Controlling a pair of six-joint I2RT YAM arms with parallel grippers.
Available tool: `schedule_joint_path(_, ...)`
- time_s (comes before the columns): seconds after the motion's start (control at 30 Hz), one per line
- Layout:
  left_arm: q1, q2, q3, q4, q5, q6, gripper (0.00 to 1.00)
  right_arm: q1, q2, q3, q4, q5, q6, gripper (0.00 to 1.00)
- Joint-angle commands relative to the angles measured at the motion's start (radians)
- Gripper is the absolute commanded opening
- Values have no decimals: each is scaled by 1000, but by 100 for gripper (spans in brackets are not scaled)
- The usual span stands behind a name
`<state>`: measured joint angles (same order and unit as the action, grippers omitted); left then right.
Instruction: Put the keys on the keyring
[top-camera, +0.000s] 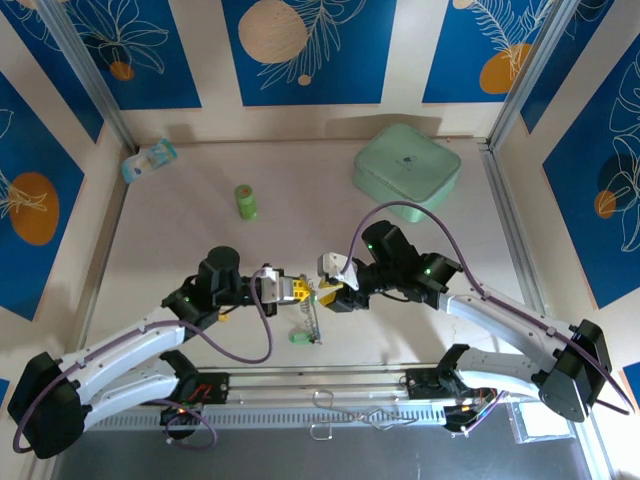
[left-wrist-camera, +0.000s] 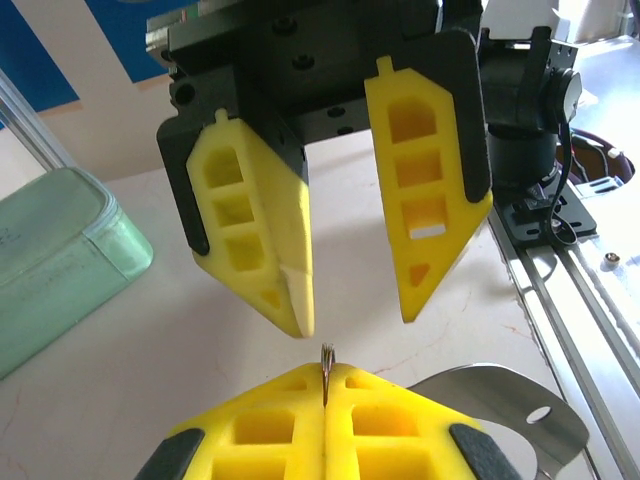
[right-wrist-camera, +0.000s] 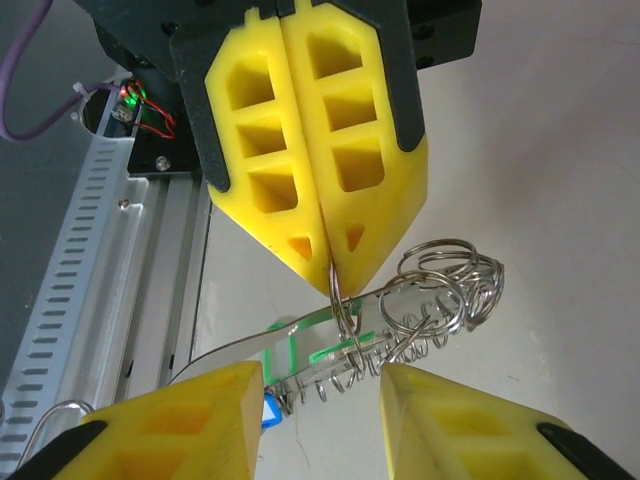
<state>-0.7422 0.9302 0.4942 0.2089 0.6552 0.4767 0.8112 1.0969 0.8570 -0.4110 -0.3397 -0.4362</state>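
Left fingers (right-wrist-camera: 285, 215) pinch keyring (right-wrist-camera: 338, 300) – bare tabletop (top-camera: 300, 180) just behind

Soft, even light makes the table (top-camera: 180, 240) bright. A faint shadow lies behind the box (top-camera: 405, 165). The left wrist view is washed white at its top right. The keyring (right-wrist-camera: 450, 285) has small shiny glints. Near things look sharp.

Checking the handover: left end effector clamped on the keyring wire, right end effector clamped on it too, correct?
No: the left end effector is clamped on the keyring, but the right end effector is open, as the right wrist view shows.
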Motion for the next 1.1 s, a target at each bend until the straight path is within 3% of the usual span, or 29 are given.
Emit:
schedule_joint_path(0.0, -3, -18, -13, 96, 49, -19, 0, 6, 0, -9, 53, -40, 35, 36)
schedule_joint_path(0.27, -2, -11, -25, 141, 75, -45, 0, 20, 7, -9, 93, -14, 37, 31)
schedule_joint_path(0.43, -2, -11, -31, 186, 78, -69, 0, 28, 4, -6, 118, -16, 30, 18)
schedule_joint_path(0.57, -3, -11, -30, 190, 80, -78, 0, 31, 8, 12, 113, -14, 21, 0)
schedule_joint_path(0.6, -3, -14, -25, 173, 72, -74, 0, 31, 8, 17, 106, -10, 17, 0)
schedule_joint_path(0.7, -3, -24, 13, 59, 17, -32, 30, 34, 6, 43, 52, 24, -20, 0)
schedule_joint_path(0.87, -3, -23, 99, -183, -12, 98, 22, 56, 60, 150, -154, 108, -135, 0)
schedule_joint_path(1.07, -3, 3, 136, -241, -18, 128, 21, 89, 118, 231, -247, 146, -194, 0)
